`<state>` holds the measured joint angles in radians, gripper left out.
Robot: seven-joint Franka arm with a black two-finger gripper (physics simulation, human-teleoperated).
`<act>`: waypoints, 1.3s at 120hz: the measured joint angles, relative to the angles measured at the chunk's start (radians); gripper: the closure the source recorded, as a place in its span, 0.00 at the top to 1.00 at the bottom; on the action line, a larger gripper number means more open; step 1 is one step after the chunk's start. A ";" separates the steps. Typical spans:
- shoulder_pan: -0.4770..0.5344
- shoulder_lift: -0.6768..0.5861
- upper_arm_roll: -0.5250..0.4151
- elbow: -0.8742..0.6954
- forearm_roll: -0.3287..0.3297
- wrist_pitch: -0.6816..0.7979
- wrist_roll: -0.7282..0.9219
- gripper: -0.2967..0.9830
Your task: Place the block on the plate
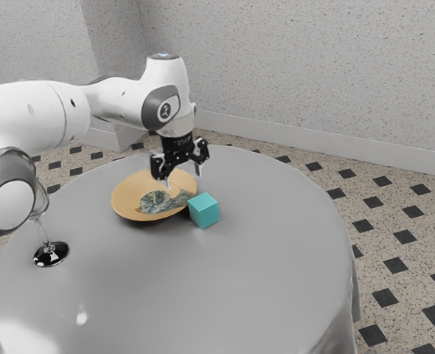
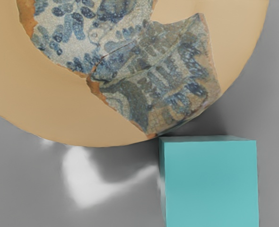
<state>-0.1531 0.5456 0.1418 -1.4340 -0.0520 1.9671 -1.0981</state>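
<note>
My black gripper (image 1: pixel 183 177) hangs above the plate's edge in the exterior view, open, its two fingertips well apart with nothing between them. Below it lies the tan plate (image 1: pixel 127 202), decorated with a blue-and-white patterned patch. The teal block (image 1: pixel 204 211) sits upright on the table, close against the plate's rim on the exterior view's right. From the wrist camera, the block (image 2: pixel 210 184) appears beside the plate (image 2: pixel 40 106), outside its rim; whether the two touch is unclear.
A round table with a grey cloth (image 1: pixel 203 287) carries everything. A glass with a dark, shiny base (image 1: pixel 51 254) stands near the exterior view's left edge, close to the arm. Behind the table runs a speckled wall (image 1: pixel 298 66).
</note>
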 joint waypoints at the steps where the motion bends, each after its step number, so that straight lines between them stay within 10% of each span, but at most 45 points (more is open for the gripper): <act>1: 0.000 0.004 -0.001 0.003 0.000 0.001 -0.003 0.77; 156: 0.090 0.291 -0.119 0.217 -0.009 0.048 -0.192 0.75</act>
<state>-0.0634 0.8361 0.0231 -1.2168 -0.0611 2.0150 -1.2906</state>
